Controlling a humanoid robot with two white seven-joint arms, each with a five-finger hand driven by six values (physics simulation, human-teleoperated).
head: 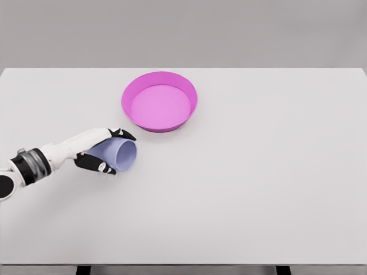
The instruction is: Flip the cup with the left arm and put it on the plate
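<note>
Counting what sits on the white table point(258, 189) gives a short list: one cup point(117, 154), one plate point(159, 101), and one robot hand in view, the left hand point(94, 150), whose white arm point(34, 163) enters from the lower left edge. The right arm does not show anywhere in the head view. The cup is a pale lavender-blue, smooth and plain, with a round mouth and no handle that can be seen; it lies tipped on its side, its open mouth facing right and a little toward the camera, so the lighter inside wall shows as an oval. It is on the left part of the table, near the plate but apart from it, below and to the left of the plate's rim. The left hand is closed around the cup's body from the left, with dark fingertips point(123, 134) curled over the top edge near the mouth and another dark finger wrapped beneath it, so the hand is gripping the cup. The plate is a bright magenta round dish with a raised wall and a flat, lighter pink floor, standing upright near the middle of the table's far half with nothing in it. No brand, label or writing can be read on the cup, the plate or the arm.
</note>
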